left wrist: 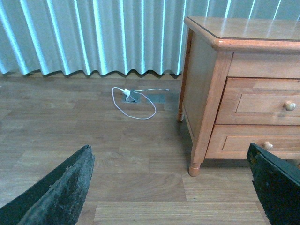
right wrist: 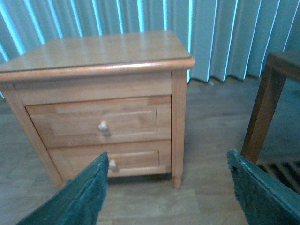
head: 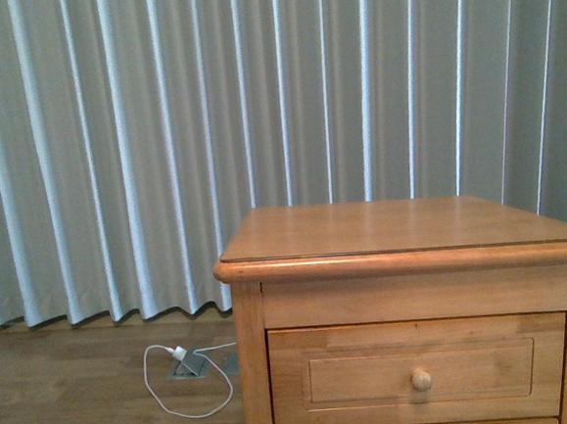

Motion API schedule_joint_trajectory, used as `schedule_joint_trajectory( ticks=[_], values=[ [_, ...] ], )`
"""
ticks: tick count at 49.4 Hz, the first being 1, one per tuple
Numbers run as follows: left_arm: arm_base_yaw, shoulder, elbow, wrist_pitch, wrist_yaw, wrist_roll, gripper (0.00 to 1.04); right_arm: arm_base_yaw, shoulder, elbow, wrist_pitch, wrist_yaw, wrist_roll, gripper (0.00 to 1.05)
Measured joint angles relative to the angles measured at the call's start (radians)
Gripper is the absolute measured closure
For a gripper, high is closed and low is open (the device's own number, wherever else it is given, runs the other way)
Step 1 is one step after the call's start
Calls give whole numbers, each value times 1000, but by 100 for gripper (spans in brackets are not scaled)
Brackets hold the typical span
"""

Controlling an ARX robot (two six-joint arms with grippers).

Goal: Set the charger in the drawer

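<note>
The drawer [head: 419, 373] is the upper one of a honey-coloured wooden nightstand [head: 403, 227]. It is shut, with its pale round knob [head: 420, 379] in the middle. It also shows in the left wrist view [left wrist: 258, 104] and in the right wrist view [right wrist: 126, 123]. The charger shows in the front view and in the left wrist view. My left gripper [left wrist: 171, 187] is open and empty, well above the wooden floor to the left of the nightstand. My right gripper [right wrist: 168, 187] is open and empty, in front of the nightstand's right corner. Neither arm shows in the front view.
The charger, a white cable with a white plug [head: 184, 377], lies looped on the floor by a floor socket [left wrist: 132, 97], left of the nightstand. A lower drawer [right wrist: 136, 159] is shut. Pale curtains [head: 159, 133] hang behind. Another wooden piece of furniture [right wrist: 262, 108] stands right of the nightstand.
</note>
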Motion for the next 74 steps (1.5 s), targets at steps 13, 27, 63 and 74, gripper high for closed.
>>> schedule_joint_trajectory(
  ticks=[13, 27, 63, 74],
  values=[
    [0, 0, 0, 0, 0, 0, 6, 114, -135, -66, -78, 125, -26, 78],
    [0, 0, 0, 0, 0, 0, 6, 237, -232, -114, -104, 222, -34, 103],
    [0, 0, 0, 0, 0, 0, 6, 237, -282, -167, -98, 222, -35, 78],
    [0, 0, 0, 0, 0, 0, 6, 237, -282, -167, -98, 222, -35, 24]
  ],
)
